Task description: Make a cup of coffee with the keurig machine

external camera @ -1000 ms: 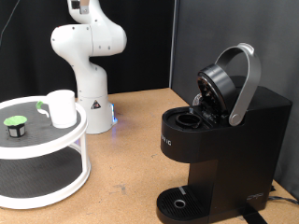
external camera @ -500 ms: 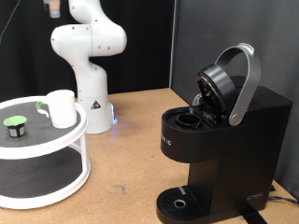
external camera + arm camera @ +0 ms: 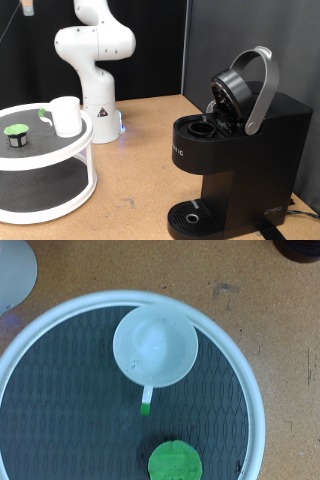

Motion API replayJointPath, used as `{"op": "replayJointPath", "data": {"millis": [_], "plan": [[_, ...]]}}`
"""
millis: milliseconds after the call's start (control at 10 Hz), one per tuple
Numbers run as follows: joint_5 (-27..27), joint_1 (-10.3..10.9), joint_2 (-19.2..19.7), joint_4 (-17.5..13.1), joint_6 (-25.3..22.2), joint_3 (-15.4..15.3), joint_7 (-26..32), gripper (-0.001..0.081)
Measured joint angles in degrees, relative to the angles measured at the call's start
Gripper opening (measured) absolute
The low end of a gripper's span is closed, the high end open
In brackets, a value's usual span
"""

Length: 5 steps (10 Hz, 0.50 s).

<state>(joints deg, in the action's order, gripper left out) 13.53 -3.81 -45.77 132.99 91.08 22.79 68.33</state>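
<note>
Tabletop: your wooden surface (image 3: 140, 150) carries everything.
Cup (image 3: 154, 346): upright on white stand (image 3: 250, 390).
Keurig machine (image 3: 235, 150): lid raised.
Gripper (image 3: 27, 6): high up; jaws, you cannot tell.

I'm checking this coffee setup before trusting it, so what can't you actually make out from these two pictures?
- Hand: only a fingertip shows in the exterior view; the exterior view's top edge cuts the arm off.
- Cup: contents unreadable side-on outside, but it looks empty in the wrist view.
- Keurig machine: open pod chamber too dark to see inside.
- Green-topped pod: cut by the wrist frame's edge.
</note>
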Motion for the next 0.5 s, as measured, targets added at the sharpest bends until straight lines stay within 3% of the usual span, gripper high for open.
{"op": "replayJointPath", "data": {"millis": [400, 500], "plan": [[1.7, 0.0, 1.9, -1.4, -1.4, 1.3, 0.3, 0.0803], [0.7, 0.4, 1.8, -1.0, -0.9, 1.8, 2.9, 0.0803]]}}
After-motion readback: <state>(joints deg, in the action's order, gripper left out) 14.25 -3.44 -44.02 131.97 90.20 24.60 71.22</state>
